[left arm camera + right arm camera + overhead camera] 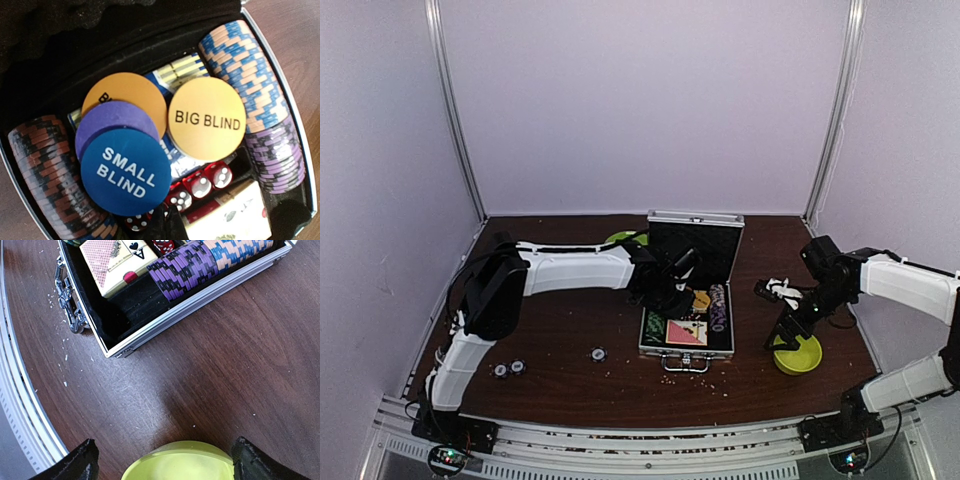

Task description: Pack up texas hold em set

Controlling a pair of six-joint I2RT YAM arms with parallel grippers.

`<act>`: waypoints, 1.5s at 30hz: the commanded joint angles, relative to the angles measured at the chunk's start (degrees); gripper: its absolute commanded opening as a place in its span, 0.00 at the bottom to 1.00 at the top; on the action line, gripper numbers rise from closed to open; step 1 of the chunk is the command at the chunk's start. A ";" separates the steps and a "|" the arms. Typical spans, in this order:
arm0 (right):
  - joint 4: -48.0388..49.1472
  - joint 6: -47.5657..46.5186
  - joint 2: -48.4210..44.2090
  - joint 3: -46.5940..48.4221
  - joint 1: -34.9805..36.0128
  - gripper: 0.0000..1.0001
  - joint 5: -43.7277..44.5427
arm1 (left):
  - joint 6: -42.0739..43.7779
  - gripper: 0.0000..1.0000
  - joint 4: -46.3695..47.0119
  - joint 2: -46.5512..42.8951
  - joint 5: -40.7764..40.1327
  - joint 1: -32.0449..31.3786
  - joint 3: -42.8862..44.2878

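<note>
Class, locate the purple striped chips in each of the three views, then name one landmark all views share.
Top external: purple chips in the right column of the silver case, near end.
Left wrist: purple chips lower right, below blue-and-orange chips.
Right wrist: purple chips top centre.
Shared landmark: the silver case.

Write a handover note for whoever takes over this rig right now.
Left gripper: shut, inside the open case over the button discs; nothing seen held.
Right gripper: open, fingers empty, above the yellow-green bowl.
Done: chip rows, card deck, dice and discs are in the case.
Left: three loose chips on the table left of the case; lid not yet closed.
</note>
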 commanded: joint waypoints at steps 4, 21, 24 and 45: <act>-0.44 -0.66 0.47 1.43 -0.22 0.93 0.13 | 0.81 0.00 -1.67 2.25 -3.18 1.34 4.17; -0.51 -0.58 0.17 1.41 -0.22 0.94 0.13 | 1.35 0.00 -0.33 0.87 -3.08 2.34 4.11; -0.44 -0.62 -0.04 1.38 -0.22 0.94 0.05 | 2.60 0.00 0.57 -2.95 -2.63 1.70 1.65; -0.21 -0.40 -1.59 1.32 -0.23 0.95 0.40 | -4.00 0.38 -5.81 -39.65 -6.58 -7.64 -43.64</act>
